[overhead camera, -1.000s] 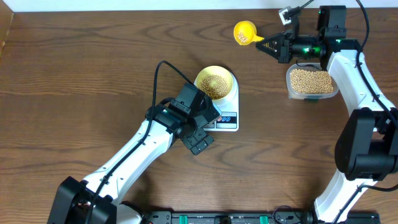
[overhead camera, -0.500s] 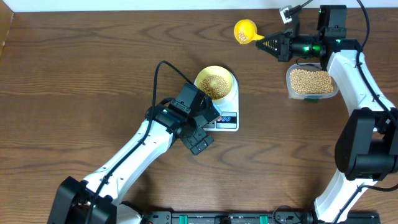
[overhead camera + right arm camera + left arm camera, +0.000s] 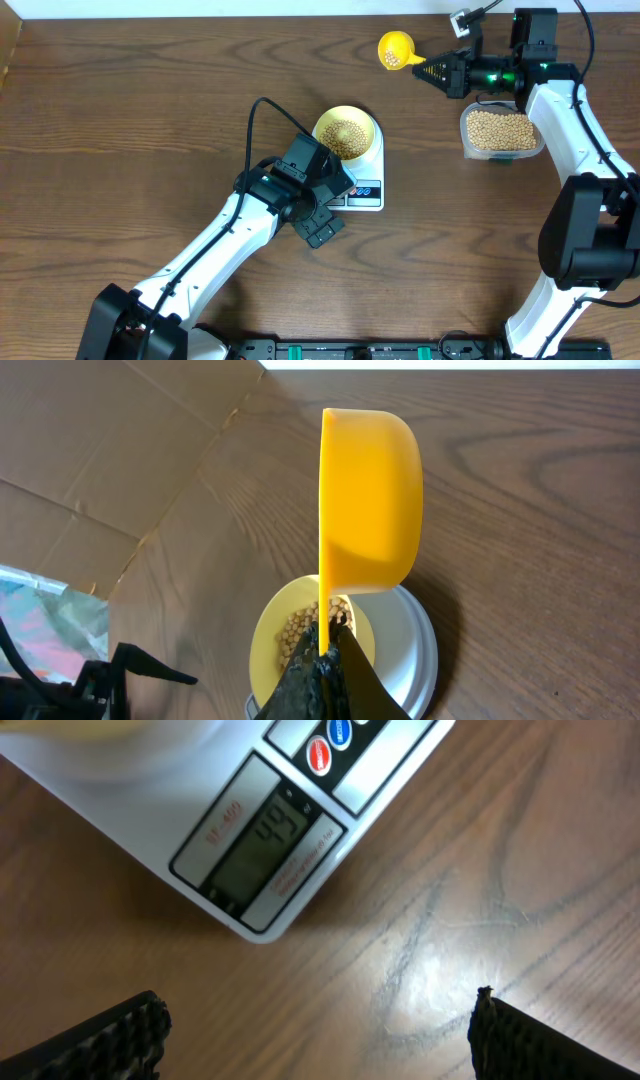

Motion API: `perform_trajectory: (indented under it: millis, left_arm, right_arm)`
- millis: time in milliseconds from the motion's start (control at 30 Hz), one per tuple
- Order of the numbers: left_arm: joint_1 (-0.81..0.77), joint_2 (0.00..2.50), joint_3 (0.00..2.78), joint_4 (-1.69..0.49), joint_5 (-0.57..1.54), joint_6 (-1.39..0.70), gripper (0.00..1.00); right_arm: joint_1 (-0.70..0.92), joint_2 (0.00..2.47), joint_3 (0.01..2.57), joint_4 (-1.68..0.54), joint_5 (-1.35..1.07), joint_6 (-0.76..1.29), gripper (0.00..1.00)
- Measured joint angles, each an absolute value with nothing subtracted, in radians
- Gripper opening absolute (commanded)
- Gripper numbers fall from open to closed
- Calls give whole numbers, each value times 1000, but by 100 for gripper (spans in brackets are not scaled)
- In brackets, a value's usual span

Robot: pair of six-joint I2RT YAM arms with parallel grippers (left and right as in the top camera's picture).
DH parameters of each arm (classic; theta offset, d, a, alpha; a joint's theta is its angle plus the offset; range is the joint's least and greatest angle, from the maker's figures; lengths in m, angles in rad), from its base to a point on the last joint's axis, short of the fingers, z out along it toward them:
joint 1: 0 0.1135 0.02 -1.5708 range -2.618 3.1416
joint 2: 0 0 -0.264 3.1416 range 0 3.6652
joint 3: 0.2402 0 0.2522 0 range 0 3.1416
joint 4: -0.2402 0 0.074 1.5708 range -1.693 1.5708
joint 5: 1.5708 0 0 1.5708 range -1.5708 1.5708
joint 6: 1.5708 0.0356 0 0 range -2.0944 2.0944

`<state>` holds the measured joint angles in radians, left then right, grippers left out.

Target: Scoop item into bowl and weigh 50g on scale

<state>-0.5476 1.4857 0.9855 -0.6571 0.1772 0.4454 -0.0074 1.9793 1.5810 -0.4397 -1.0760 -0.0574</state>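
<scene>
The pale yellow-green bowl (image 3: 346, 134) holds a heap of beige beans (image 3: 347, 138) and stands on the white scale (image 3: 368, 190). In the left wrist view the scale's display (image 3: 262, 844) reads 49. My left gripper (image 3: 329, 209) hovers open at the scale's front edge, its fingers (image 3: 100, 1038) wide apart over bare wood. My right gripper (image 3: 420, 70) is shut on the handle of a small yellow scoop (image 3: 396, 49) at the back of the table, with a few beans in it. In the right wrist view the scoop (image 3: 370, 500) hides part of the bowl (image 3: 285, 630).
A clear plastic tub (image 3: 500, 132) full of beans sits below my right arm at the back right. Brown cardboard (image 3: 110, 470) lies at the table's far left. A black cable (image 3: 262, 110) loops off the left arm.
The scoop in my right gripper has edged very slightly up and to the right. The left arm and the bowl have not moved.
</scene>
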Motion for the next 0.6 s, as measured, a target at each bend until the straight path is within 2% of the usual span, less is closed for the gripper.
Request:
perform_trajectory:
  millis: [267,433,600]
  left_arm:
    - [-511,1486,981,-485,44,343,98]
    - [-352,1486,1031,-469,62,251,98]
    - [-152,1486,1108,-453,170,128,98]
  right_arm:
    - [-7,1979,1581,-440,-1057,-54,1]
    - [-7,1979,1581,-432,-1038,-54,1]
    - [-7,1979,1581,-421,-1032,-54,1]
